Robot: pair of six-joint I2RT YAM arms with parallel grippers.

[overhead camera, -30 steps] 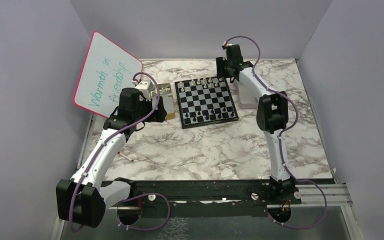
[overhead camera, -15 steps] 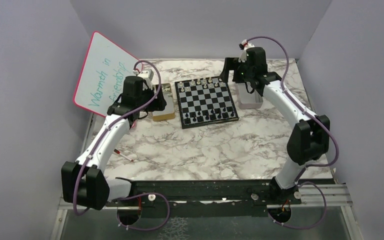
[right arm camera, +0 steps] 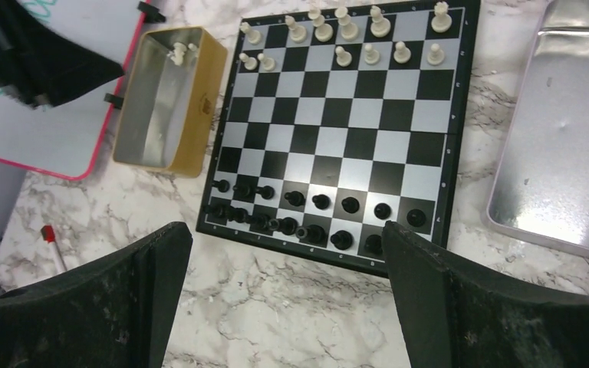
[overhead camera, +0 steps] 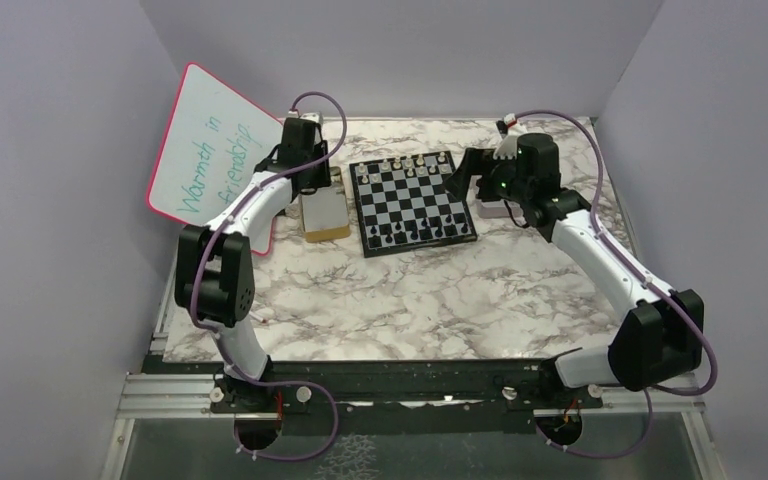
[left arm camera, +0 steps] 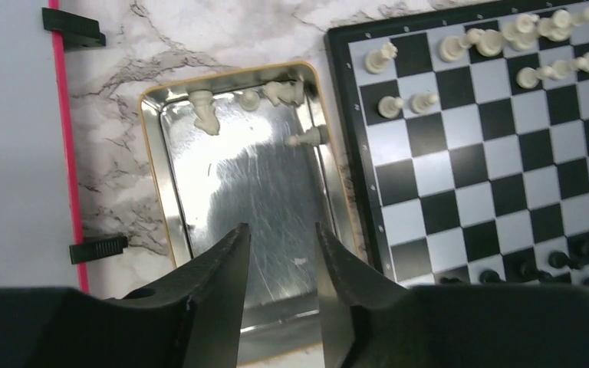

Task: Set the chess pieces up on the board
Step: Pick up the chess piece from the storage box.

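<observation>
The board (overhead camera: 412, 203) sits slightly skewed on the marble table (overhead camera: 410, 290): pale chess pieces (right arm camera: 345, 34) along its far edge, black ones (right arm camera: 307, 218) near, bunched, hard to count. One pale piece (left arm camera: 307, 139) lies crosswise in the tin (left arm camera: 238, 192) beneath the narrowly parted, empty left gripper (left arm camera: 280, 230); the right gripper (right arm camera: 284, 238) gapes, empty.

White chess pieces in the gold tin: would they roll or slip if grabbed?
Probably they tip and roll easily: some white chess pieces seem toppled in the tin. Likely light, being tiny beside it. Its shiny metal floor may let them skid when nudged.
</observation>
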